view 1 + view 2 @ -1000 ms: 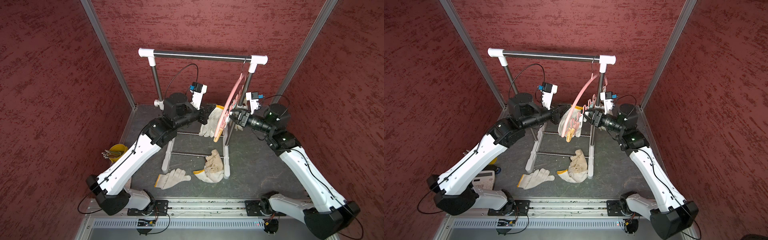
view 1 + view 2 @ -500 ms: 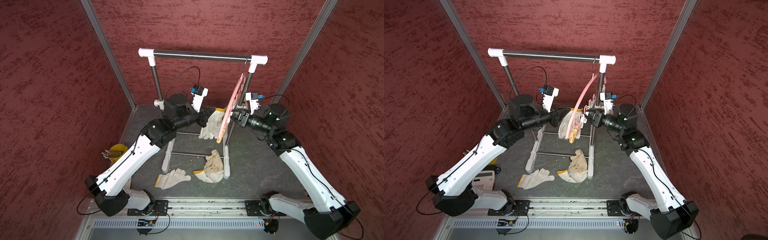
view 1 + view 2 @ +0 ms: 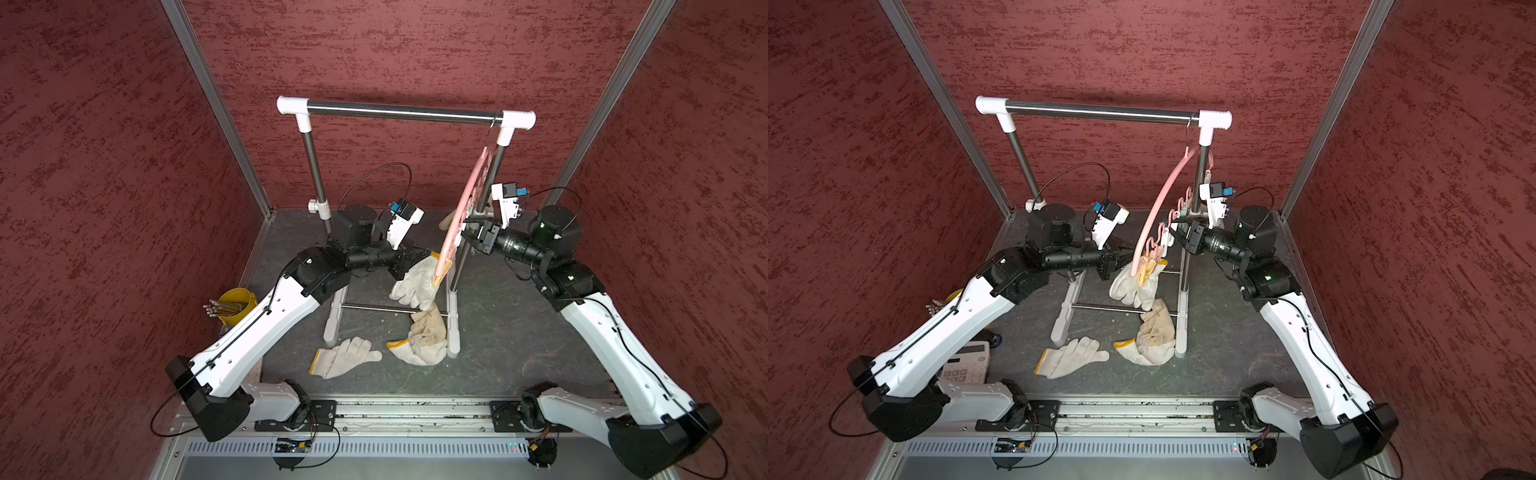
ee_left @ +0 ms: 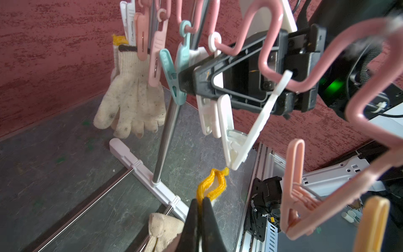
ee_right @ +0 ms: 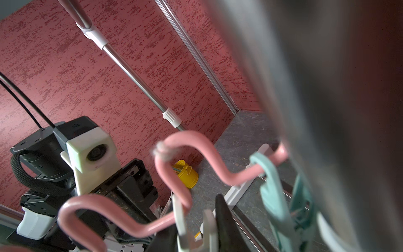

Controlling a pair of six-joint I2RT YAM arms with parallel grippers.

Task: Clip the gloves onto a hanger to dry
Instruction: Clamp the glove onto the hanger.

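Note:
The pink hanger (image 3: 465,199) (image 3: 1158,203) hangs tilted from the right end of the rack, its clips dangling. My left gripper (image 4: 200,204) (image 3: 428,254) is shut on the yellow cuff (image 4: 212,185) of an off-white glove (image 3: 415,282) (image 3: 1136,286), held just below an open white clip (image 4: 235,139). My right gripper (image 5: 196,231) (image 3: 1173,235) is shut on that white clip's handles, spreading its mouth. Another glove (image 4: 133,93) hangs from a pink clip farther along. Two gloves lie on the floor, a white one (image 3: 345,357) and a beige one (image 3: 426,336).
The steel rack (image 3: 399,111) with white joints stands mid-floor, its white feet (image 3: 332,316) flanking the floor gloves. A yellow cup (image 3: 237,305) of sticks sits at the left wall and a calculator (image 3: 967,365) lies under the left arm. Red walls enclose three sides.
My right jaws have closed onto the white clip. The hanger's lower end has swung a little, and the left gripper has brought the held glove closer to it.

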